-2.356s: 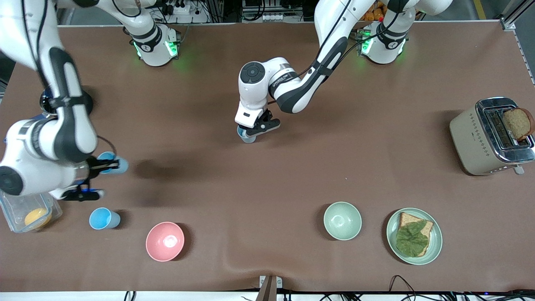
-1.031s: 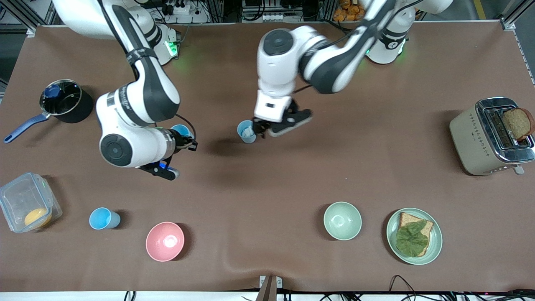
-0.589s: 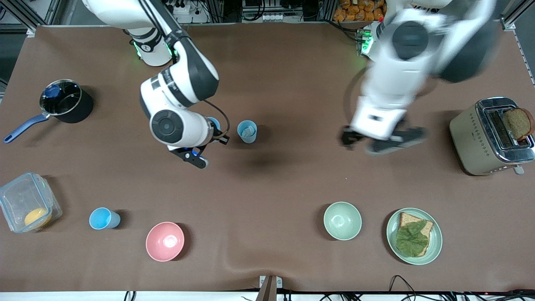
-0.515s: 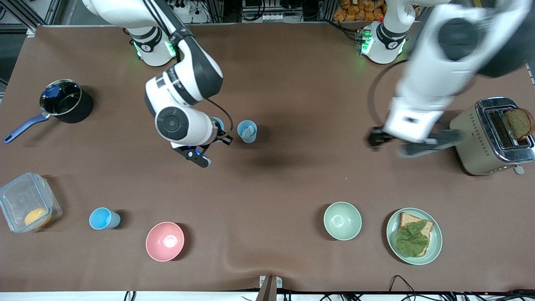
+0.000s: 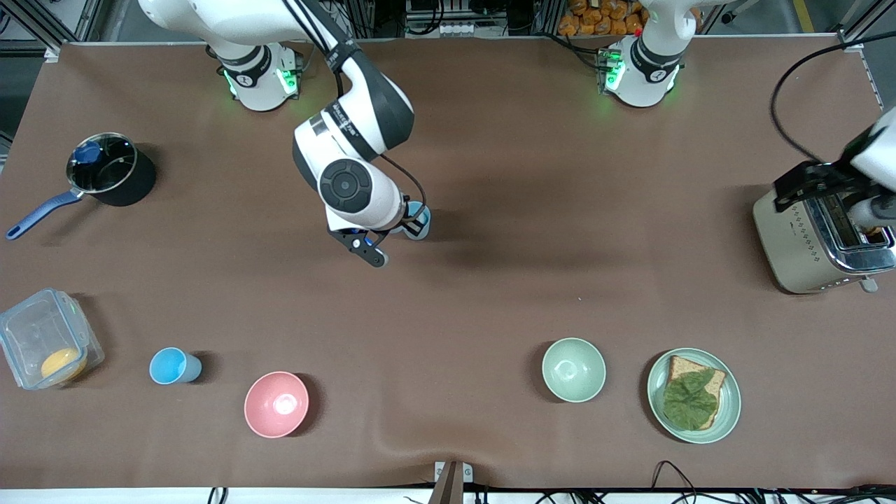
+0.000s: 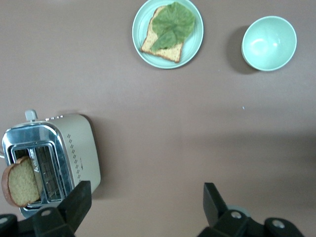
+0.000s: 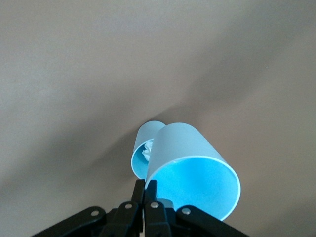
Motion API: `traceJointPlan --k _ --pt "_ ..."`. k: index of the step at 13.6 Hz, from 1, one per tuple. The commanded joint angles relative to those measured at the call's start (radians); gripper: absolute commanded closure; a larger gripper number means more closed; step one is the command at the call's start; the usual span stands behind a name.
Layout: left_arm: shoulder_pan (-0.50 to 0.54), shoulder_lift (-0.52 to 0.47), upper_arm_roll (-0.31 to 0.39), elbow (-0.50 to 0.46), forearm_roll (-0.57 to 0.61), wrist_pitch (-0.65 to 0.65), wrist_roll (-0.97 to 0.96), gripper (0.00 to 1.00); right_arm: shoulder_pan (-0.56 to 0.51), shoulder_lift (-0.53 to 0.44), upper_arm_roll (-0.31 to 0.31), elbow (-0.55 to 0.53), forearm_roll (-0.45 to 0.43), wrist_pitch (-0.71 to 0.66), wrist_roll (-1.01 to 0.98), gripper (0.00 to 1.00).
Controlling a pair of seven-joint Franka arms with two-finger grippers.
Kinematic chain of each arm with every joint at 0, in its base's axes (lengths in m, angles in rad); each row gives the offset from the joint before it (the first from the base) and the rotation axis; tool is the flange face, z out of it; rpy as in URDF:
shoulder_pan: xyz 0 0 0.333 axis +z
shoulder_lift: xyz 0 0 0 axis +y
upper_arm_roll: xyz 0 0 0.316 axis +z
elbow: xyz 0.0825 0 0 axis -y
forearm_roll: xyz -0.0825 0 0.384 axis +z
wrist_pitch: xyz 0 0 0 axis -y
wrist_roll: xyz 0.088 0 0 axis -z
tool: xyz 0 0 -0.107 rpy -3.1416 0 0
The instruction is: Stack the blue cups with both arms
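My right gripper (image 7: 150,185) is shut on the rim of a bright sky-blue cup (image 7: 192,168), held tilted well above the table. It hangs right over the grey-blue cup (image 7: 143,148), which stands upright with white bits inside. In the front view the right gripper (image 5: 409,224) and its wrist hide most of both cups; only an edge of the grey-blue cup (image 5: 422,231) shows at mid-table. Another sky-blue cup (image 5: 173,366) stands near the front camera at the right arm's end. My left gripper (image 5: 819,183) is open and empty over the toaster (image 5: 798,238); it also shows in the left wrist view (image 6: 146,202).
A pink bowl (image 5: 276,404), a pale green bowl (image 5: 573,369) and a plate (image 5: 658,392) with bread and lettuce stand along the table's near side. A black pot (image 5: 112,171) and a clear box (image 5: 42,343) are at the right arm's end.
My left gripper let go of the grey-blue cup and swung away to over the toaster. My right arm carried the sky-blue cup across the table to over the grey-blue cup.
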Motion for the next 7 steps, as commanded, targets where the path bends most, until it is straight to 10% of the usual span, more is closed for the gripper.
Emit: traceJointPlan --k 1,7 --pt "0.016 -0.039 0.003 -0.023 -0.037 -0.013 0.033 0.00 0.015 0.002 -0.010 -0.009 0.017 0.017 0.021 1.00" --pt "-0.107 -0.065 0.087 -0.037 -0.060 -0.019 0.017 0.00 0.072 0.038 -0.011 -0.009 0.020 0.076 0.076 1.00"
